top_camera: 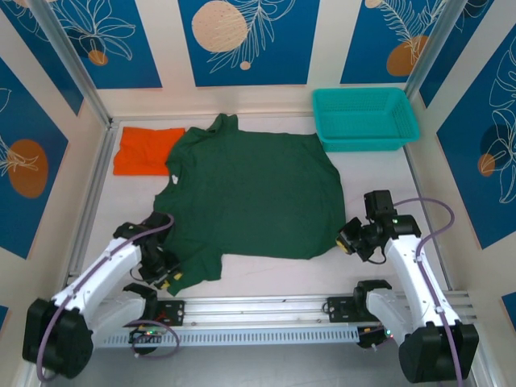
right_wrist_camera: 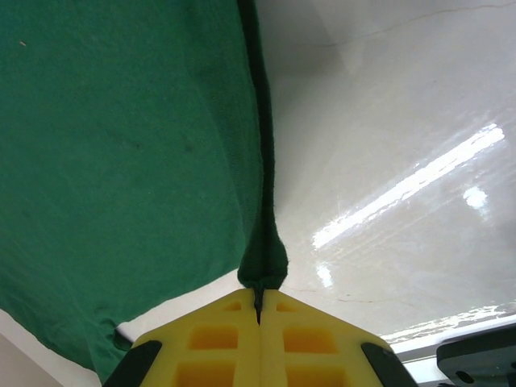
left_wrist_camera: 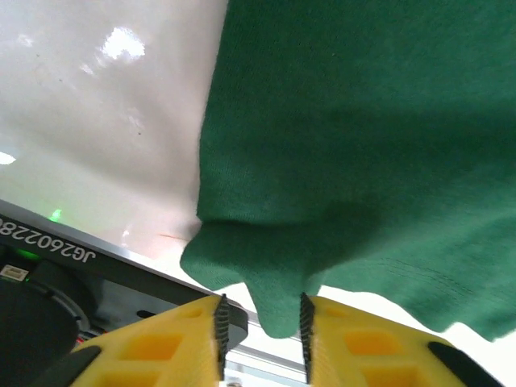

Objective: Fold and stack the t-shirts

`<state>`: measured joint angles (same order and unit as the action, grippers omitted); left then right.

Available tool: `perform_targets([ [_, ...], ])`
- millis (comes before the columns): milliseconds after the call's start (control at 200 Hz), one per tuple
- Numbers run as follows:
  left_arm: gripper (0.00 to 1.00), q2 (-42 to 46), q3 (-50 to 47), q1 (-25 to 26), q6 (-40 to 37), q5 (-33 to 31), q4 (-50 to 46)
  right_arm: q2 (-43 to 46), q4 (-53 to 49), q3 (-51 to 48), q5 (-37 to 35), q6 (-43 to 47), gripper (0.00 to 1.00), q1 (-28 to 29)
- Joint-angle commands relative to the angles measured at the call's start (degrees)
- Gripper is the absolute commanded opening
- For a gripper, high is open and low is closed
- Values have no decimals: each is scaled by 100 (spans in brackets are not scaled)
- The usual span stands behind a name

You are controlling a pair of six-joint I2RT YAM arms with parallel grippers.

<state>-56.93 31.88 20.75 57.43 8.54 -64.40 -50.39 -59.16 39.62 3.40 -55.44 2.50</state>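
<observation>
Here two t-shirts: orange t-shirt (top_camera: 147, 151) aside, green t-shirt (top_camera: 258, 193) in partly open left gripper (left_wrist_camera: 260, 313), closed right gripper (right_wrist_camera: 258, 305).

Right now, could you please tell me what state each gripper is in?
The left gripper is partly open around a corner of the green t-shirt.
The right gripper is closed on the green t-shirt's edge.
</observation>
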Motion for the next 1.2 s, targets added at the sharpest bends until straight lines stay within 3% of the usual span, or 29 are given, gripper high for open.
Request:
perform_targets([
  [0, 35, -291, 292, 446, 101, -462, -23, -155, 88, 181, 121, 143, 0, 79],
  [195, 38, -521, -28, 763, 367, -567, 271, -298, 75, 319, -3, 203, 0, 108],
  [360, 20, -689, -242, 790, 379, -653, 653, -317, 23, 330, -165, 207, 0, 110],
  [460, 0, -899, -69, 789, 267, -725, 664, -380, -89, 360, -321, 197, 0, 101],
  [565, 0, -991, 280, 790, 54, -889, 433, -418, -246, 422, -515, 124, 0, 93],
  [845, 0, -1501, 2146, 484, -848, -801, -223, -684, -284, 920, -855, 52, 0, 66],
  [1195, 0, -3663, 5053, -638, -1922, -282, -516, -2770, -35, 2479, -1132, 418, 0, -156],
])
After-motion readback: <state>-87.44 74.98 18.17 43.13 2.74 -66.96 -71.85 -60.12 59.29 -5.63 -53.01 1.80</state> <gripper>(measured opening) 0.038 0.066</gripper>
